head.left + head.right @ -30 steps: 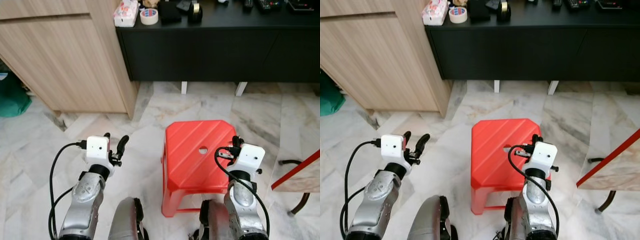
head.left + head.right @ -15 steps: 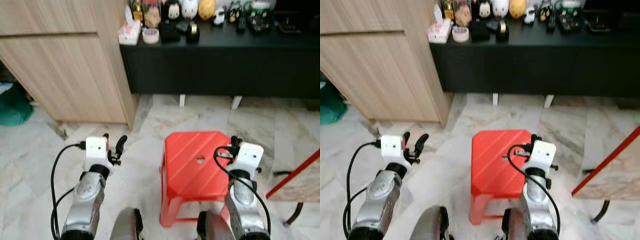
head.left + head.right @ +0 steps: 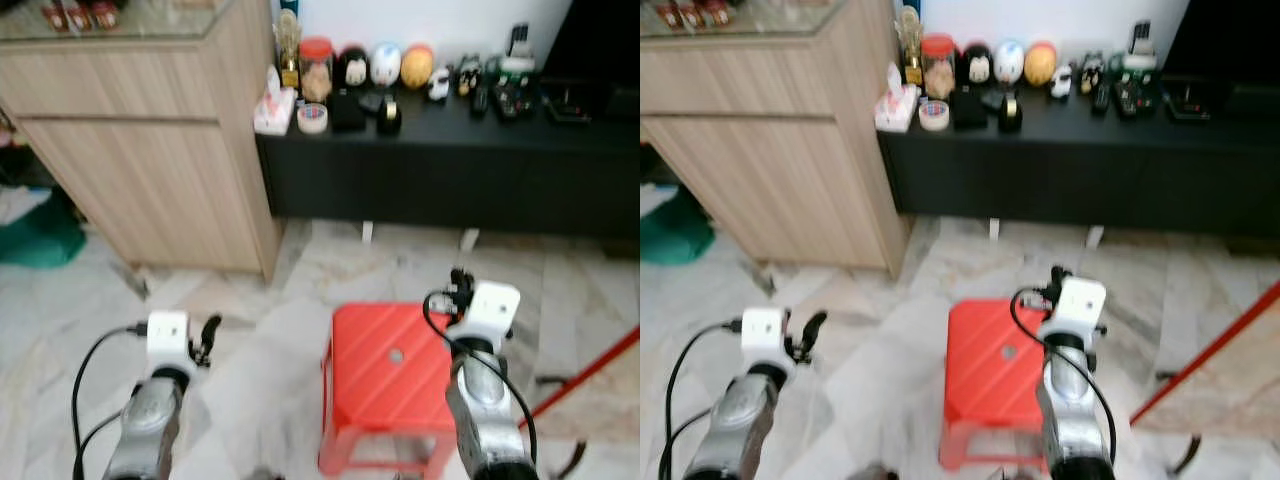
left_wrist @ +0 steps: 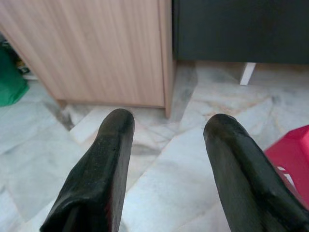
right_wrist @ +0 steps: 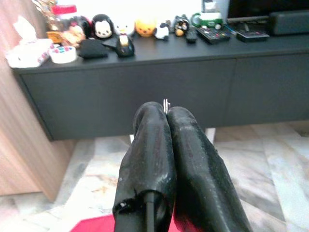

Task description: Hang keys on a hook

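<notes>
Marble floor (image 3: pixel 120 300) runs ahead in the left eye view, with a red plastic stool (image 3: pixel 385 385) directly in front and a low black cabinet (image 3: pixel 450 165) along the wall beyond it. A tall wooden cabinet (image 3: pixel 150 170) stands to its left, touching it, and a green bag (image 3: pixel 40 235) lies on the floor further left. On the black top sit a tissue pack (image 3: pixel 273 105), a tape roll (image 3: pixel 312 118), round figurines (image 3: pixel 385 65) and remote controls (image 3: pixel 520 100) — all somewhat blurred. The right gripper (image 3: pixel 458 280) is raised over the stool's far edge; the left gripper (image 3: pixel 208 332) is lower, above bare floor.

Seen from the left wrist, the left gripper's two black fingers (image 4: pixel 101 174) stand wide apart with nothing between them, facing the corner where the wooden cabinet meets the black one.

From the right wrist, the right gripper's fingers (image 5: pixel 149 159) are pressed together, and a thin sliver of metal — the keys (image 5: pixel 166 104) — pokes out at their tips, pointed at the black cabinet's front.
</notes>
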Available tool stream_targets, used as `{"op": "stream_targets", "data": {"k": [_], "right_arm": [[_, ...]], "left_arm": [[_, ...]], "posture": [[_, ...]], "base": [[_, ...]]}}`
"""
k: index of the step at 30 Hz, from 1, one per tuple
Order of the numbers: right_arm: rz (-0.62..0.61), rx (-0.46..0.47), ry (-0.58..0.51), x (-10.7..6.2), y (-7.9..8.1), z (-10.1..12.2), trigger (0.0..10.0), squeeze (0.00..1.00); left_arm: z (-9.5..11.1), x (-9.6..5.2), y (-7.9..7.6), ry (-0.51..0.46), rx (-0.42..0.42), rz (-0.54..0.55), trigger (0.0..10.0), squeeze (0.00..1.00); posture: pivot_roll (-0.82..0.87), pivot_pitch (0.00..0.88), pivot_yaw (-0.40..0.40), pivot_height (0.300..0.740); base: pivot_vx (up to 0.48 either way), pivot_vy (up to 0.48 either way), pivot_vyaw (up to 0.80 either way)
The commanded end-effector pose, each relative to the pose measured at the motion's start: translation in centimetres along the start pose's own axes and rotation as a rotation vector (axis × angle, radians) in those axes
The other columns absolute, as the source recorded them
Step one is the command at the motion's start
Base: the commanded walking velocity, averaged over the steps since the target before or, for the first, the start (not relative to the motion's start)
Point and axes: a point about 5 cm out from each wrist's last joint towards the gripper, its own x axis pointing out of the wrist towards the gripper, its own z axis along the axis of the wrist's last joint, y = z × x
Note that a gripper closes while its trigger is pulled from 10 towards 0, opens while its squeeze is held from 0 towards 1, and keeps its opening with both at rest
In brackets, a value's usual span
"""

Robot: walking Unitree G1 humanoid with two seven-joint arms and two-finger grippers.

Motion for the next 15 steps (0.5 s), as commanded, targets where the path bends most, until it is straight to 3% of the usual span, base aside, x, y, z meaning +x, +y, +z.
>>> {"op": "stream_targets", "data": {"k": [1,3,9,10,15], "right_arm": [[0.0,0.008,0.057,-0.5,-0.3,-1.2,10.0,0.0],[0.011,0.017,0.061,-0.8,-0.4,-1.4,10.0,0.0],[0.013,0.015,0.07,-1.1,-0.6,-1.6,10.0,0.0],[0.008,0.015,0.076,-1.1,-0.8,-1.8,10.0,0.0],[0.022,0.011,0.1,-1.4,-0.8,-2.4,10.0,0.0]], "left_arm": [[-1.7,-0.5,0.4,0.074,0.025,0.01,10.0,0.0],[-3.4,-1.2,0.5,0.15,0.022,0.022,10.0,0.0],[-6.1,-2.6,0.8,0.276,0.034,0.037,10.0,0.0],[-7.4,-3.5,1.0,0.348,0.063,0.05,10.0,0.0],[-10.3,-6.0,1.7,0.509,0.054,0.098,10.0,0.0]], "posture": [[0.03,0.025,0.004,0.74],[0.02,0.02,0.0,0.74],[0.02,0.015,-0.002,0.74],[0.02,0.007,-0.003,0.74],[0.02,0.0,-0.002,0.74]], "base": [[0.0,0.0,0.0],[0.0,0.0,0.0],[0.0,0.0,0.0],[0.0,0.0,0.0],[0.0,0.0,0.0]]}}
